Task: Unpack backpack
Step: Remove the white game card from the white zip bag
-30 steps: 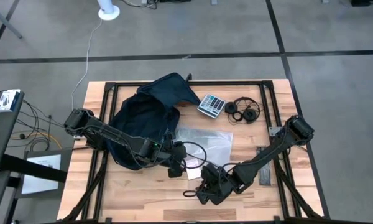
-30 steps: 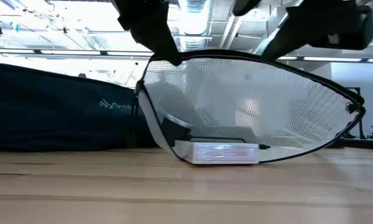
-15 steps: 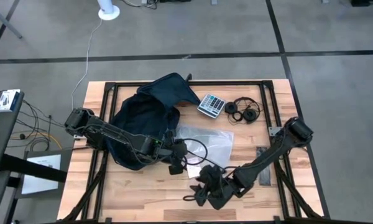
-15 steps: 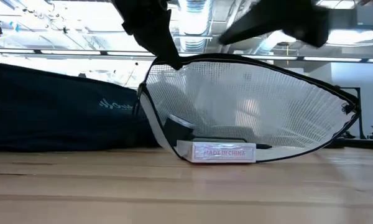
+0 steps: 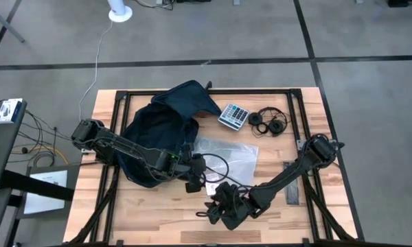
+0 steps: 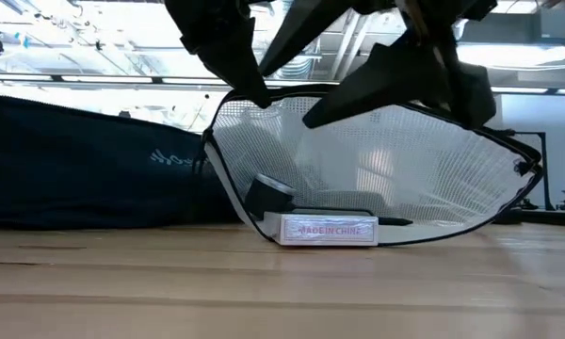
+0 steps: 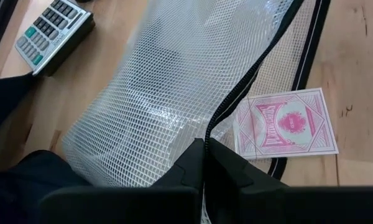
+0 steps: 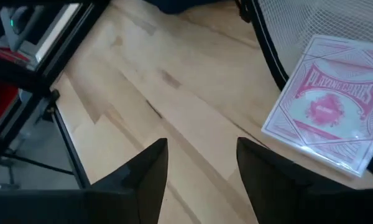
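The backpack (image 5: 161, 134) lies slumped on the left half of the bench (image 5: 158, 219), its flap thrown open toward the far edge. It is soft cloth with no frame, so it should sag and fold wherever it is lifted; a hem, strap or the rim of the opening looks a better hold than the slack body, and it is probably light now.

Beside it lies a mesh pouch (image 7: 193, 93), thin, floppy and likely slippery. The left gripper (image 7: 204, 163) has its jaws pressed together on the pouch's black zip edge, holding that edge up off the bench. A pack of cards (image 8: 332, 115), stiff and flat, lies at the pouch's mouth, partly under its edge.

The right gripper (image 8: 202, 165) hovers over bare bench near the cards, jaws apart and empty.

A calculator (image 5: 233, 115) and headphones (image 5: 269, 121) lie at the far side.
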Robot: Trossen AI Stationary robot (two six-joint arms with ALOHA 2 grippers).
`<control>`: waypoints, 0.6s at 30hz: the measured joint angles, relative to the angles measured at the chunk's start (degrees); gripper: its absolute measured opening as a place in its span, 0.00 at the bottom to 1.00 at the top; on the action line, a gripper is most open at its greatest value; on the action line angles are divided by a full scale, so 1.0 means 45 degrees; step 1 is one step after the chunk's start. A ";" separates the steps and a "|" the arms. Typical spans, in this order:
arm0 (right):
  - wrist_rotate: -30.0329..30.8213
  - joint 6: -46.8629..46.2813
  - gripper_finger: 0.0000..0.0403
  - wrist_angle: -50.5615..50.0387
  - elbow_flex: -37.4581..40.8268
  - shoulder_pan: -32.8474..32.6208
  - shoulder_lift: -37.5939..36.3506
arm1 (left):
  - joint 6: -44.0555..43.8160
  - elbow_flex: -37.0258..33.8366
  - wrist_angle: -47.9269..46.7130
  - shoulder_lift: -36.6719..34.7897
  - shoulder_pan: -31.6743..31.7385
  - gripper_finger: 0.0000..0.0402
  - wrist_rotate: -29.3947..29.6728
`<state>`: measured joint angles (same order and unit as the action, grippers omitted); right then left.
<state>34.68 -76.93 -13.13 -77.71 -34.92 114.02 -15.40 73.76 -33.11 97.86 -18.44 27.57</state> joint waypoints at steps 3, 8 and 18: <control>0.0267 0.0407 0.39 -0.0065 0.0000 0.0005 0.0000 | 0.0024 0.0000 0.0003 0.0000 0.0000 0.00 -0.0002; 0.1500 0.1104 0.20 -0.0251 0.0000 0.0005 0.0245 | -0.0010 0.0000 0.0003 0.0000 0.0000 0.00 0.0000; 0.0402 0.0488 0.02 -0.1820 -0.0005 -0.0038 0.0355 | -0.0058 0.0000 0.0003 0.0000 -0.0044 0.00 -0.0024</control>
<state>36.50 -74.74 -21.32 -77.73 -35.09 115.61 -15.66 73.76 -33.10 97.86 -18.63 27.46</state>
